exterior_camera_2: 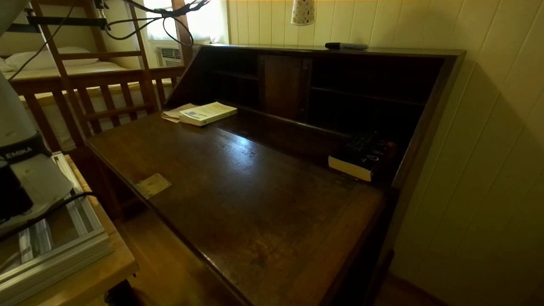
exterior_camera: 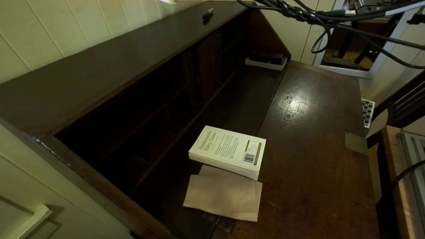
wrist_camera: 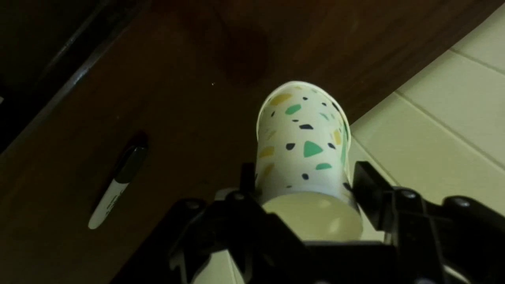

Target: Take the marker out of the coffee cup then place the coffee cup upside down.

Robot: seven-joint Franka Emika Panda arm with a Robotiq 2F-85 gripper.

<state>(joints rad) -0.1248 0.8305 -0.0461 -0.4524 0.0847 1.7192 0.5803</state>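
The grey, black-capped marker point(wrist_camera: 115, 190) lies out on the dark wooden desk point(exterior_camera: 113, 61). The black pincer point(wrist_camera: 305, 181) grips the speckled white paper cup point(wrist_camera: 302, 144) mouth-down, aloft — placing seems left.

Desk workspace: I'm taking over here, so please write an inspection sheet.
Surface: dark brown wooden desk, worn marks, glare.
Job's things: white tapered coffee cup with coloured flecks, mouth down above the desk's top; grey marker with black cap, lying on that top.
Clutter: cream paperback book; flat brown paper; thick black-covered book.
Claw: closed on the cup.
Cables: black cables, bundled, some looped.
Surroundings: cream panelled wall; brown wooden ladder.
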